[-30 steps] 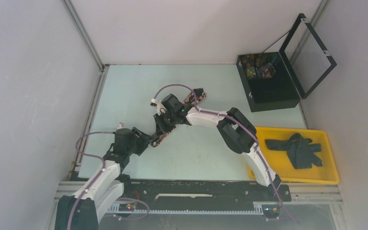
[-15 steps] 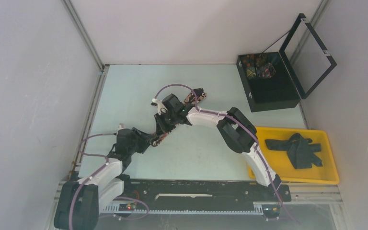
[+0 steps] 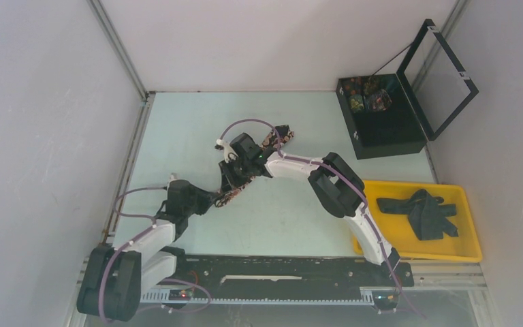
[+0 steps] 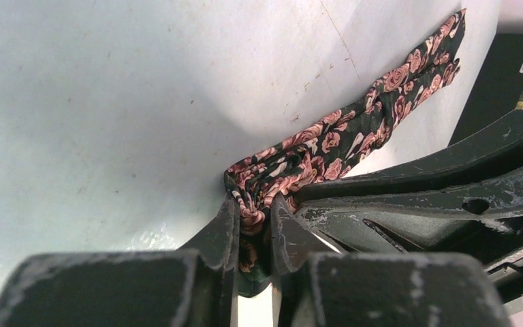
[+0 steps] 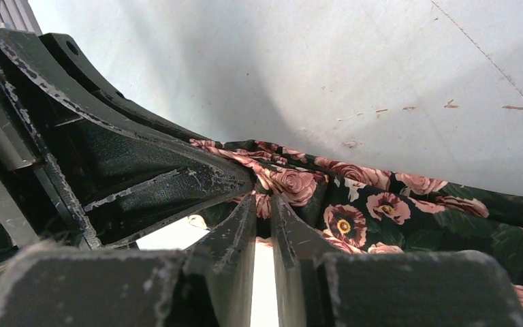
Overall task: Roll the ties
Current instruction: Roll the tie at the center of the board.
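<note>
Two grips on rose-print tie (image 4: 354, 129): left tool (image 4: 254, 212) and right tool (image 5: 263, 204) clamp bunched black-and-pink fabric.

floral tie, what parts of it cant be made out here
- Top view: floral tie middle hidden under the right gripper and its arm.
- Left wrist: its near end buried between the left gripper fingers.
- Right wrist: its length cut off by the right edge.
- Top view: pattern too small.

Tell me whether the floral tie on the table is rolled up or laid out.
Laid out: the floral tie runs as a long strip across the table, bunched where the left gripper pinches it.
</note>
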`<state>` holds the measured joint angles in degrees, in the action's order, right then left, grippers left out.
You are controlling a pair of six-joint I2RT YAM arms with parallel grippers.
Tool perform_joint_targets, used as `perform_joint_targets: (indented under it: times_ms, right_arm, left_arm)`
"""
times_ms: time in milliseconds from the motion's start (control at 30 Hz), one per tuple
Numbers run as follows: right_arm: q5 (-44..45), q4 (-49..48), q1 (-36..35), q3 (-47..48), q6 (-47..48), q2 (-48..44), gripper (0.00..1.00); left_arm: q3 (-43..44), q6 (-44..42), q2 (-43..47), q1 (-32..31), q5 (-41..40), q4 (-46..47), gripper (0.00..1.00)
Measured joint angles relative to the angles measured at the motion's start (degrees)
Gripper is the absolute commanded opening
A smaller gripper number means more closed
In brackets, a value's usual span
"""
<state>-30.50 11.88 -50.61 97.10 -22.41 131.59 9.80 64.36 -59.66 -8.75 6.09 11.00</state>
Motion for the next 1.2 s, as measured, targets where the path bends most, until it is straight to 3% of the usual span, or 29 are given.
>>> perform_joint_targets:
  times_ms: [533, 933, 1200]
  right_arm:
    - [5.99, 7.19, -1.46, 2.38, -0.35, -0.02, 0.20]
    - [7.91, 7.37, -3.76, 4.07, -3.04, -0.02, 0.20]
    - [8.33, 7.26, -4.68, 10.97, -5.22, 2.08, 0.19]
  left_arm:
    - [6.88, -4.79, 10.62, -1.03, -9.68, -23.85, 0.00]
    - [14.86, -11.47, 9.33, -1.36, -13.84, -37.38, 0.00]
    - [18.82, -15.39, 6.71, -1.36, -15.06, -42.10, 0.00]
